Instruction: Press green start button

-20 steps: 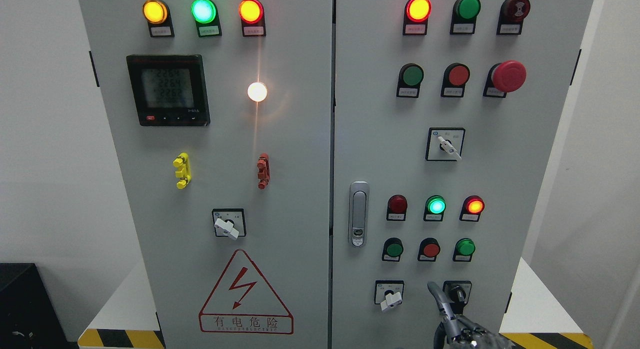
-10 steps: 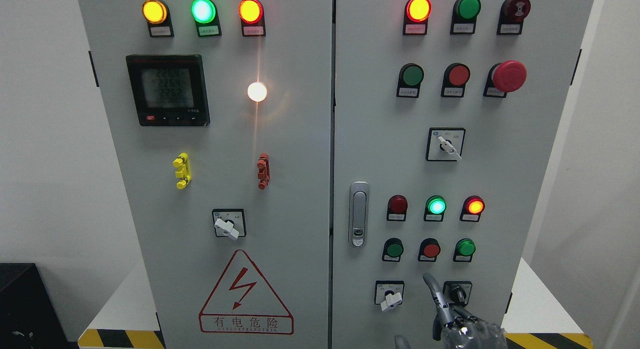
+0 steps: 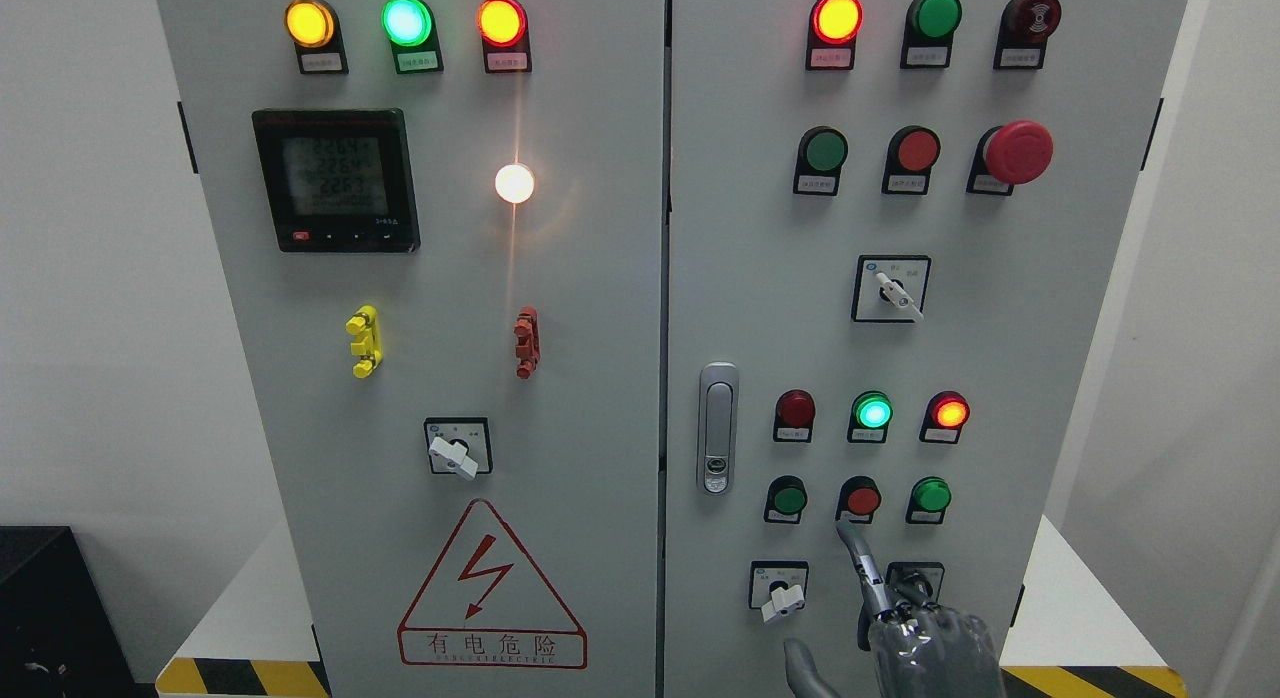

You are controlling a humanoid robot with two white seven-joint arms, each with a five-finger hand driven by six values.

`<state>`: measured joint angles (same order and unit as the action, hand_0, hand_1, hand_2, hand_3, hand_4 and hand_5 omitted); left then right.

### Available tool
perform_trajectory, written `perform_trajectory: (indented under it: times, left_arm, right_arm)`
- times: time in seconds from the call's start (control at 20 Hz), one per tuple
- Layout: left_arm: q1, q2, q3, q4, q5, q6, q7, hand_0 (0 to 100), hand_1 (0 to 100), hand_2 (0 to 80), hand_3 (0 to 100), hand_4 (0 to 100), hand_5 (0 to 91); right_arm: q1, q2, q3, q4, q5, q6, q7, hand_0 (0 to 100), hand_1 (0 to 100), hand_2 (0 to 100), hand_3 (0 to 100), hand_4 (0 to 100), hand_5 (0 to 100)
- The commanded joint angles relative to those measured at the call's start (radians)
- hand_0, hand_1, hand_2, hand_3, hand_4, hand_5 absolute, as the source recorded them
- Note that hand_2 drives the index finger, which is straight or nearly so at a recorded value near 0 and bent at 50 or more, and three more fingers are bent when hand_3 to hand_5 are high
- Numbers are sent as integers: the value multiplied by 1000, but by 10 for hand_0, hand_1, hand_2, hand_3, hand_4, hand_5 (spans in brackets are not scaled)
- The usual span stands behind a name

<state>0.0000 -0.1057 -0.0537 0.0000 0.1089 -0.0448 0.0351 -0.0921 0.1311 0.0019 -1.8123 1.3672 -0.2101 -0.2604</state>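
The grey control cabinet's right door (image 3: 1000, 378) carries a lower row of push buttons: a green one (image 3: 788, 499) at the left, a red one (image 3: 860, 499) in the middle and a brighter green one (image 3: 931, 495) at the right. Another green button (image 3: 825, 150) sits in the upper row. My right hand (image 3: 905, 633) rises from the bottom edge, index finger (image 3: 858, 558) stretched up and the other fingers curled, holding nothing. The fingertip is just below the red middle button, between the two green ones. Whether it touches the panel I cannot tell. The left arm is out of view.
Two rotary switches (image 3: 780, 590) (image 3: 915, 581) flank my finger, the right one partly hidden. Lit indicator lamps (image 3: 872, 412) sit above the button row, a door handle (image 3: 716, 428) to their left. A red mushroom stop button (image 3: 1018, 152) sticks out at the upper right.
My right hand has risen and drifted slightly left. The index fingertip went from beside the lower rotary switch to just under the red button. More of the hand and thumb shows now.
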Motion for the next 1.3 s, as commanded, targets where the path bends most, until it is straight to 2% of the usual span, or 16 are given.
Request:
perform_trajectory:
  times: [0.0,0.4,1.25]
  left_arm:
    - [-23,0,0,-28,0,0,0,120,556,0,0,0,0]
    - [-23,0,0,-28,0,0,0,120,556,0,0,0,0]
    - [-23,0,0,-28,0,0,0,120,556,0,0,0,0]
  right_arm:
    - [-47,2,29,90,10,3,1,358,339,0,843,843,1000]
    - [-67,4,76,119,10,17,1,364,339,0,847,844,1000]
    - [-100,2,64,154,10,26,1,376,344,0,851,844,1000]
